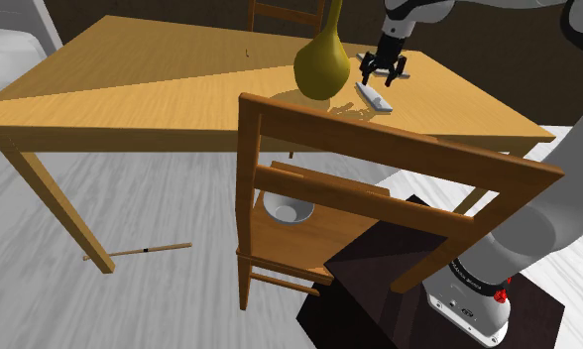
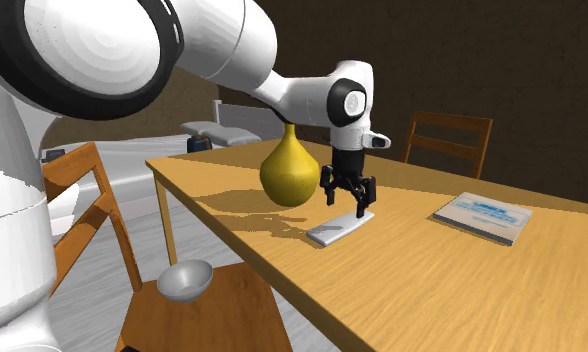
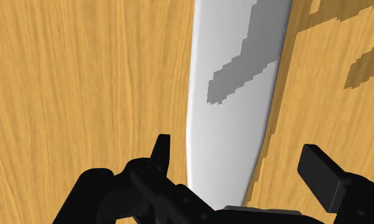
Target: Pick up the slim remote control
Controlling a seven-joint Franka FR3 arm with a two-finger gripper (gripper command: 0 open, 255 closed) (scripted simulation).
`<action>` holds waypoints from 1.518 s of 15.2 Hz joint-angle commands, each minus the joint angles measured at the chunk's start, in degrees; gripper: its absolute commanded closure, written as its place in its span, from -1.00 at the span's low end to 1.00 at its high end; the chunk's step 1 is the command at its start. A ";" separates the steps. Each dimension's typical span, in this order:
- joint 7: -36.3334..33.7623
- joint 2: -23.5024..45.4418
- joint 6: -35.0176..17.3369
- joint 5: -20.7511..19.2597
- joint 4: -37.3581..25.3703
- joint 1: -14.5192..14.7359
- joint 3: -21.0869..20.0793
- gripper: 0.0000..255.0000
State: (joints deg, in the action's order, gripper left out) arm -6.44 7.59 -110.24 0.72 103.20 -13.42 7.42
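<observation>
The slim remote (image 1: 373,96) is a flat, pale grey-white slab lying on the wooden table (image 1: 131,89), just beside a yellow gourd-shaped vase (image 1: 321,64). My black gripper (image 1: 383,71) hangs straight down over the remote's far end, open. In the second exterior view the gripper (image 2: 347,208) is low over the remote (image 2: 339,229), with the vase (image 2: 288,175) close behind it. In the wrist view the remote (image 3: 233,95) runs lengthwise away from the gripper (image 3: 240,167). One of the fingers (image 3: 160,153) stands on each side of the remote, and neither touches it.
A light blue book (image 2: 482,216) lies on the table on the side of the remote away from the vase. A wooden chair (image 1: 379,178) with a grey bowl (image 1: 288,209) on its seat stands at the table's near edge. A thin stick (image 1: 141,250) lies on the floor.
</observation>
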 commanded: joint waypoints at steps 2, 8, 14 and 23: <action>-0.16 0.97 -1.95 0.06 1.00 -0.09 0.08 -1.00; -0.07 1.89 -5.24 0.21 3.38 -0.11 0.06 -1.00; -0.13 1.86 -5.27 0.20 3.44 -0.09 0.04 1.00; -0.16 0.90 -1.64 0.05 0.76 -0.09 0.08 1.00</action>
State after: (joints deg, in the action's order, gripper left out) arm -6.54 8.68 -112.60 0.79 104.49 -13.54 7.51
